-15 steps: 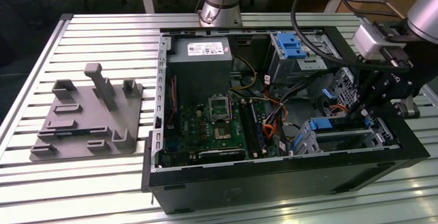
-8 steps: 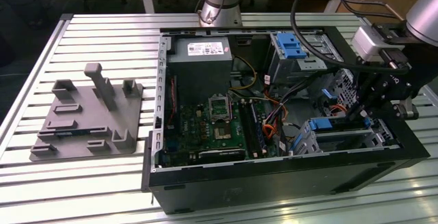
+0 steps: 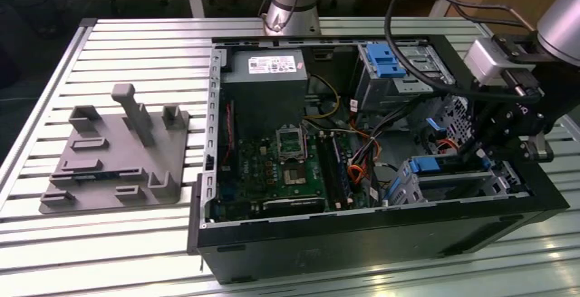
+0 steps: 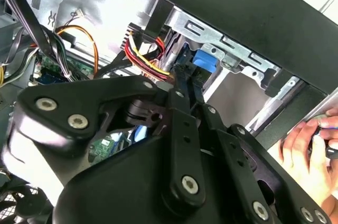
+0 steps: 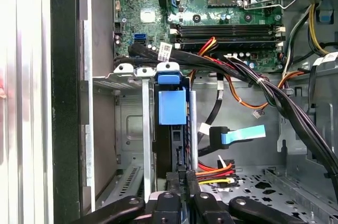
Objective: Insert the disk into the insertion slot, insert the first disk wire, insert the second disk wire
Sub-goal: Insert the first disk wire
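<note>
**Pincer clenched at end of disk seated in PC drive cage**

In the first wrist view the pincer [image 5: 181, 175] has its fingertips drawn nearly together, right at the nearest end of the disk [image 5: 171, 108]. Something is most likely pinched btwn them. The disk stands edge-on in the insertion slot [image 5: 129, 129], in line w/ the pincer, blue carrier tab at the end away from it.

A red, yellow & orange wire bundle [image 5: 214, 172] runs up to the fingertips from one side. Just beside the disk a black cable [image 5: 240, 134] w/ a black plug & flat blue pull-tab hangs free; a small white tag sits by the plug, print unreadable.

Past the slot lies the green motherboard [image 5: 211, 18].

In the exterior view the grey power-supply box [image 3: 263, 90] carries a white label, text not legible. The open PC case [image 3: 363, 242] sits on a slatted metal surface [image 3: 136, 39]. A grey fixture plate [image 3: 118, 168] lies well apart, at the exterior view's left.

In the second wrist view a person's hand [image 4: 309, 147] is near the case's outer wall.
</note>
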`<action>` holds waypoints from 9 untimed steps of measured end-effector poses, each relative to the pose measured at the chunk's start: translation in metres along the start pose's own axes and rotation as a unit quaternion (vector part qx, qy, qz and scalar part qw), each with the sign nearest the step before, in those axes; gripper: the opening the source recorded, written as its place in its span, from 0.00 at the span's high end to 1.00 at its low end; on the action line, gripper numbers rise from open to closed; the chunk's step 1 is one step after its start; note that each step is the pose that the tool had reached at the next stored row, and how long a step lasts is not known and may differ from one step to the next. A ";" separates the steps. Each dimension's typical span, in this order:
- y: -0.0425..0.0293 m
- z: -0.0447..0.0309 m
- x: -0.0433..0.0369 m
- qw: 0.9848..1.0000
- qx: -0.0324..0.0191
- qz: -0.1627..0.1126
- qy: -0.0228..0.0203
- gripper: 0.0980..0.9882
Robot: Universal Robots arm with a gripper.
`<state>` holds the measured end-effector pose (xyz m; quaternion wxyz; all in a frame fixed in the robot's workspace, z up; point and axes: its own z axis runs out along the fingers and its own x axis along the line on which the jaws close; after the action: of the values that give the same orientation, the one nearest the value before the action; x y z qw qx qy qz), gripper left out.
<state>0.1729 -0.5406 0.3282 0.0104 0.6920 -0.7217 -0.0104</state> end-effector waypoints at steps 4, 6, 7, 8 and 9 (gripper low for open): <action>0.0002 -0.0068 0.0000 1.000 0.000 0.000 0.000 0.78; 0.0004 -0.0137 -0.0002 1.000 0.001 0.000 0.000 0.78; 0.0005 -0.0177 -0.0003 1.000 0.001 0.000 0.000 0.78; 0.0007 -0.0220 -0.0003 1.000 0.001 0.000 0.000 0.78; 0.0009 -0.0304 -0.0004 1.000 0.002 0.000 0.000 0.78</action>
<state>0.1729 -0.5403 0.3586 0.0092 0.6920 -0.7217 -0.0092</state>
